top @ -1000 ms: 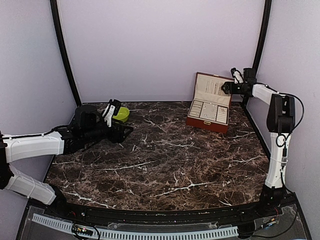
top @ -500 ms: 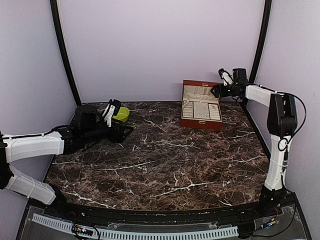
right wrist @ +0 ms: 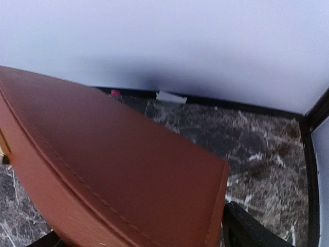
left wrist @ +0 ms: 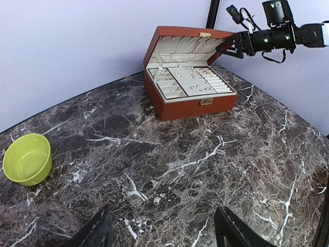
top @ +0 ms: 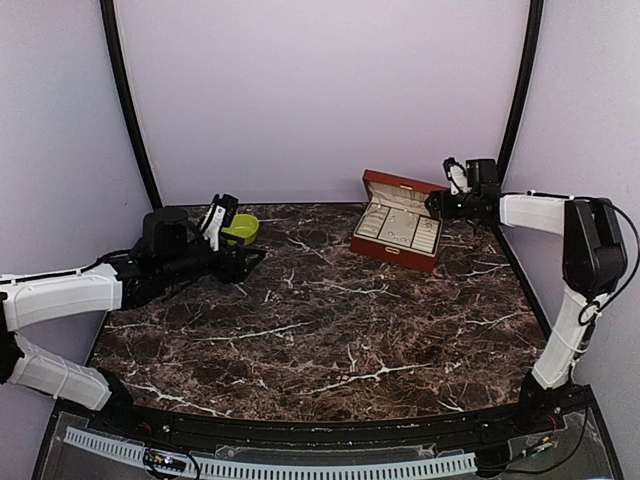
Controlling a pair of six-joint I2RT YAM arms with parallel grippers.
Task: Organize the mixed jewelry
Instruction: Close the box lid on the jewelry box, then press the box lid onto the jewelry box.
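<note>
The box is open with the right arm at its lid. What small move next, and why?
Probably push the lid of the jewelry box further down with the right gripper: the box stands open, silvery pieces show in its tray, and the open left gripper hovers empty near the green bowl.

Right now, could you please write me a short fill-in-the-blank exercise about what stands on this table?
1. The jewelry box is ___, not closed.
2. Nothing lies in the lime-green bowl: it is ___.
3. The right hand is at the raised ___ of the box.
4. The left hand is open and holds ___.

Missing words: open; empty; lid; nothing.
</note>
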